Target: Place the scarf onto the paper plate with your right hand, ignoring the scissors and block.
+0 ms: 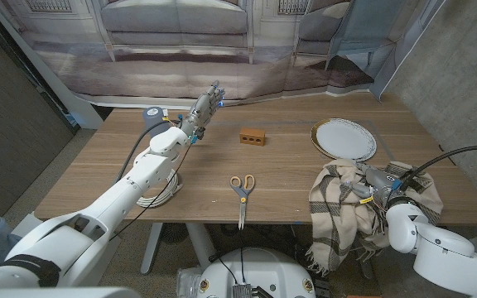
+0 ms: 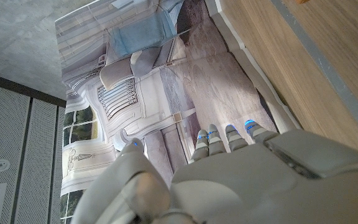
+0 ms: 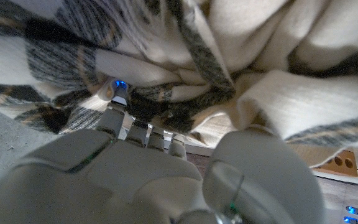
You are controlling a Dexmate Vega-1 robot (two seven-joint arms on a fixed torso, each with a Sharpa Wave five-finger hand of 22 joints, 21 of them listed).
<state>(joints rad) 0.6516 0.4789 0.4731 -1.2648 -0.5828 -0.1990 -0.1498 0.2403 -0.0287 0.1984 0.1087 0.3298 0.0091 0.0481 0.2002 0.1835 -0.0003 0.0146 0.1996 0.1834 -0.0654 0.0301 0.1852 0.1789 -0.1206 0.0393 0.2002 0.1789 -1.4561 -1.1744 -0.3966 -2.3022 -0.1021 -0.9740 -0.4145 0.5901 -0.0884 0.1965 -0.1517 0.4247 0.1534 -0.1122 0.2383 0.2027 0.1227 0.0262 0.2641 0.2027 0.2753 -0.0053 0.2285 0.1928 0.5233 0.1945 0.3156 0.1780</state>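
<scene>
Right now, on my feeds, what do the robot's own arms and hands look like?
Both arms have smooth, rounded white shells. The left arm has black cables along it and small blue fittings near the wrist. The left hand is grey metal; the wrist view shows pale fingers with blue-lit tips. The right hand is grey too, with a black cable arching away behind it.

We count one scarf (image 1: pixel 342 207), cream with dark plaid stripes, at the right front of the surface (image 1: pixel 288 178). One paper plate (image 1: pixel 344 138), white, round. One pair of scissors (image 1: pixel 241 190) with orange and grey handles. One block (image 1: pixel 252 136), brown, with three holes in its side. We log two robot hands: one left hand (image 1: pixel 204 108) and one right hand (image 1: pixel 369 184). One coil of white cable (image 1: pixel 160 195) lies beside the left arm. One surface carries all of these.
</scene>
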